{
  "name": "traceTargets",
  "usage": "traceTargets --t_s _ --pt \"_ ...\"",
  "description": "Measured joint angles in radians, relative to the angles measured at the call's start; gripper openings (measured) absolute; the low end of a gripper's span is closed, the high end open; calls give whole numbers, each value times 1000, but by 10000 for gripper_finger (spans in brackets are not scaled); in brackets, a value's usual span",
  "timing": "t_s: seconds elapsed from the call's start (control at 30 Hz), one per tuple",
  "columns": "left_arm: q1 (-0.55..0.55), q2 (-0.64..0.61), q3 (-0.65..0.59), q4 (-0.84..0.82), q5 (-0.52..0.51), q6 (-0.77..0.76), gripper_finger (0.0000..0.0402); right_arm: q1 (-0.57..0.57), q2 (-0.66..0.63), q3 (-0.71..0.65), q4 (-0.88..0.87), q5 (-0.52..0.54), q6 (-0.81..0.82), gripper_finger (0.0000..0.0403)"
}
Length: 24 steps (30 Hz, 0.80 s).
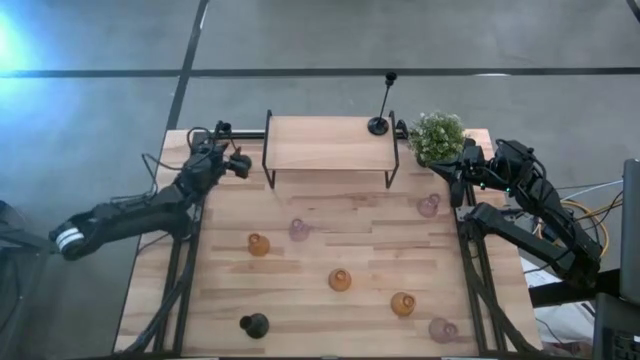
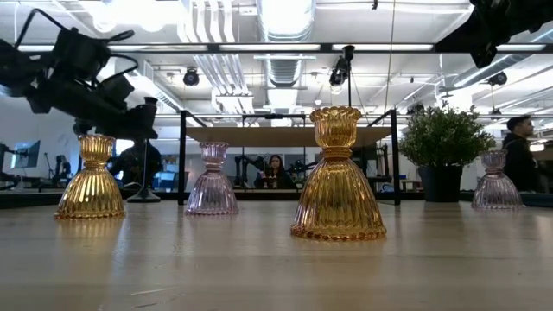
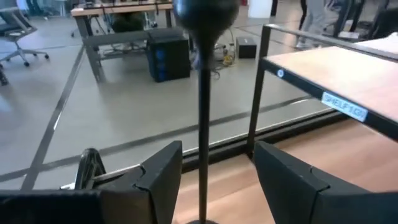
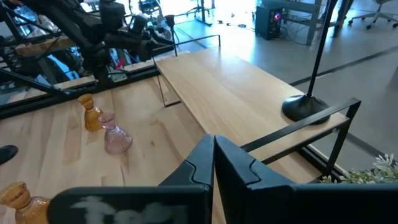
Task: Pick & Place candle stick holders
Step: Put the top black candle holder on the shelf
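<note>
A: Six, counted that many glass candle stick holders (image 1: 340, 279) in front of the wooden shelf (image 1: 330, 145). Saw a plant (image 1: 437, 137) just off the shelf's right end, near the right gripper (image 4: 213, 146), pressed shut on nothing.

B: Found the left gripper (image 3: 217, 165) at the shelf's left end, fingers (image 3: 165, 177) spread apart. Spotted a black holder's stem (image 3: 203, 112) upright in the gap, touching neither finger.

Left arm stretched toward table's far-left corner, left gripper (image 1: 238, 162) just beside shelf end, fingers (image 3: 163, 171) apart, thin black stem between them. Right arm bent along right edge, right gripper (image 1: 456, 168) near far-right corner, fingers pressed together.
</note>
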Motion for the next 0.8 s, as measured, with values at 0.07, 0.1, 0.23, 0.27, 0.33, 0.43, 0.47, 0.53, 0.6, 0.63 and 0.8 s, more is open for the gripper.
traceTargets --t_s 0.07,0.1,0.23,0.27,0.33,0.43,0.47,0.53,0.6,0.63,0.8 --pt "2 30 -1 23 -7 -1 204 0 0 0 0 0 0 8" --pt "2 41 -1 42 -9 -2 204 0 0 0 0 0 0 8" --pt "9 86 0 102 -27 0 204 0 0 0 0 0 0 8" --pt "11 95 0 116 -27 0 204 0 0 0 0 0 0 8" --pt "16 112 0 142 -28 -1 204 0 0 0 0 0 0 8" --pt "18 133 0 154 -28 -1 197 0 0 0 0 0 0 8" --pt "19 138 0 158 -28 0 191 0 0 0 0 0 0 8" --pt "24 147 0 162 -28 -1 174 0 0 0 0 0 0 8" --pt "26 154 0 171 -28 -2 151 0 0 0 0 0 0 8" --pt "28 157 0 178 -28 0 138 0 0 0 0 0 0 8" --pt "50 182 0 218 -28 28 53 0 0 0 0 0 0 8"
